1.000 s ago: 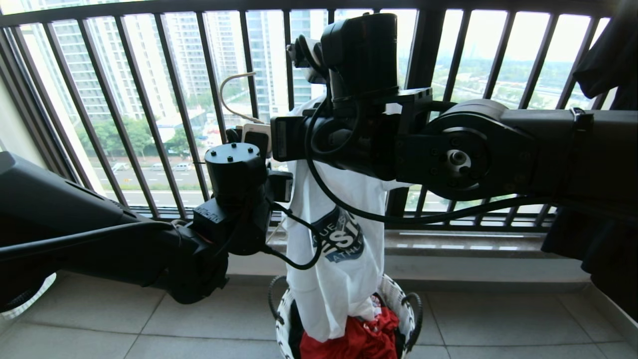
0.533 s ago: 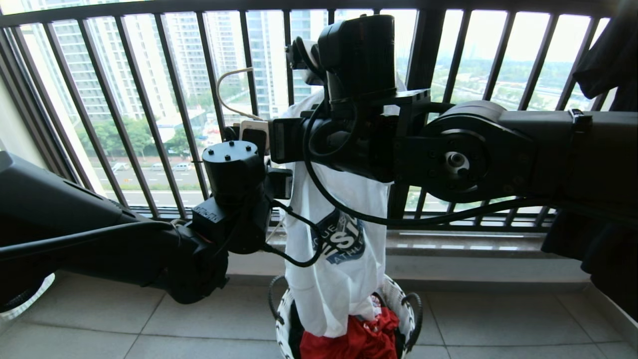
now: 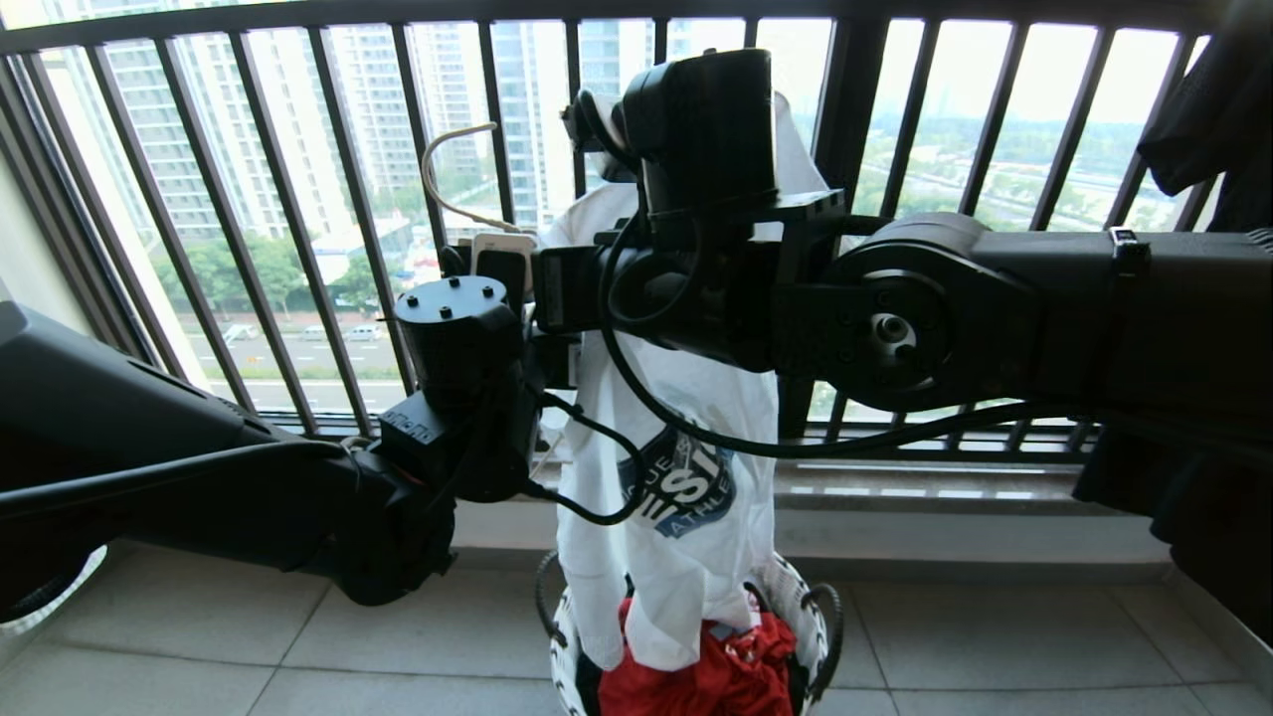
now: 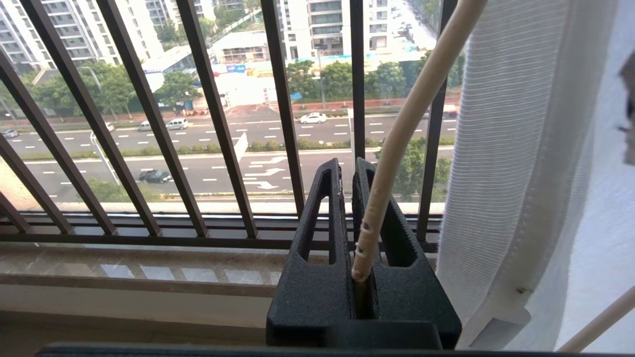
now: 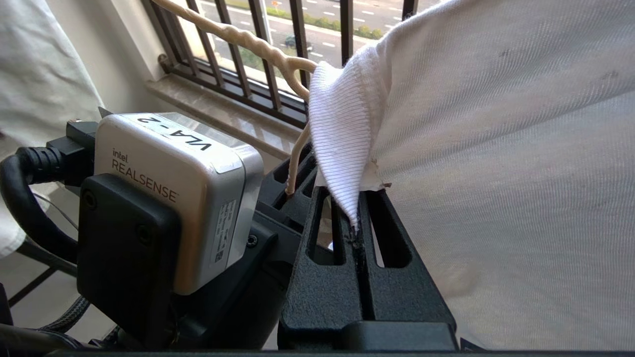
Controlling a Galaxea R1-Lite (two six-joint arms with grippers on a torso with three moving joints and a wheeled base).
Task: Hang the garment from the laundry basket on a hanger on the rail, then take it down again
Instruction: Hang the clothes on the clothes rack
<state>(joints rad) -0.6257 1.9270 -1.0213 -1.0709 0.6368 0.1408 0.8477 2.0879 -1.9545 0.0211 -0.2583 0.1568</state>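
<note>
Head view: white garment [image 3: 686,398] hangs vertically, blue print outward, hem in laundry basket [image 3: 808,597]. Left pincer [image 4: 347,208] clamps hanger [image 4: 397,144]; right pincer [image 5: 353,218] clamps ribbed collar.

White T-shirt [image 3: 676,557] hangs between raised arms, hem over red cloth [image 3: 716,676] in basket [image 3: 811,607]
</note>
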